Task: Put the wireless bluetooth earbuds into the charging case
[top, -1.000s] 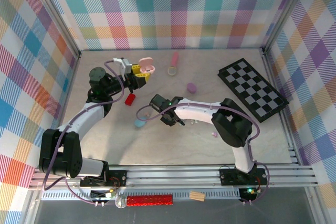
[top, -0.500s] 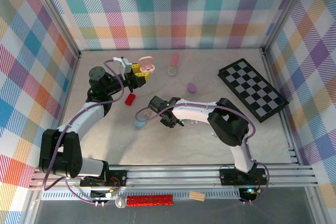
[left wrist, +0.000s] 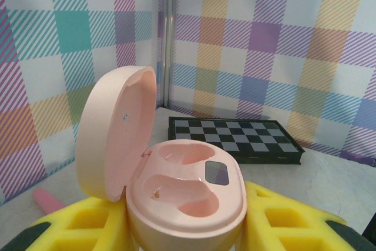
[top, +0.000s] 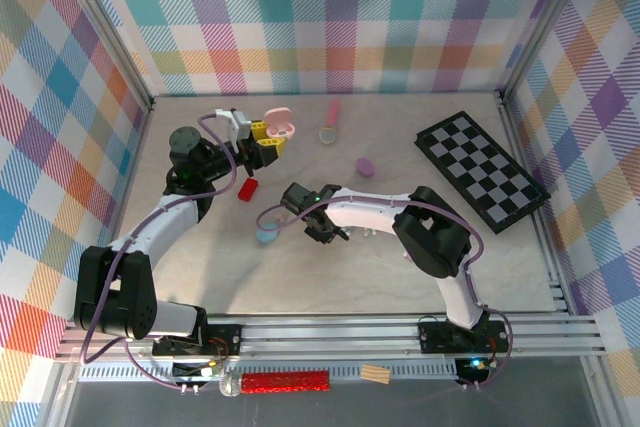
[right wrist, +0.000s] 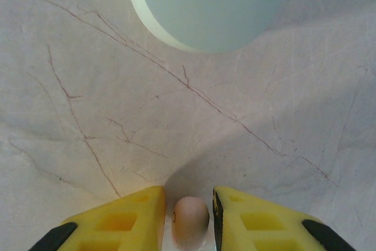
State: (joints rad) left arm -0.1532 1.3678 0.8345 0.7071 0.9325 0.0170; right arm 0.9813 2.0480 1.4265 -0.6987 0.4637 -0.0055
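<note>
Vs 1 s ago, right arm has slid a bit left in top view. Right fingers [right wrist: 117, 221] now sit just short of the pale-blue pebble-shaped case [right wrist: 205, 4], upper centre of the wrist frame. They're closing around, as far as I can tell, a tiny pale-pink glossy earbud [right wrist: 191, 221], bottom centre. Meaning: bud not yet picked, insertion not yet done. Left fingers [left wrist: 76, 227] clamp the open pink oval case [left wrist: 188, 198], upper left-centre in top view; pockets look empty. Count: 3 cases (pink, blue, lilac pebble case [top: 365, 166]), several buds, 1 black checkerboard [top: 480, 167], 1 red block [top: 248, 188].
</note>
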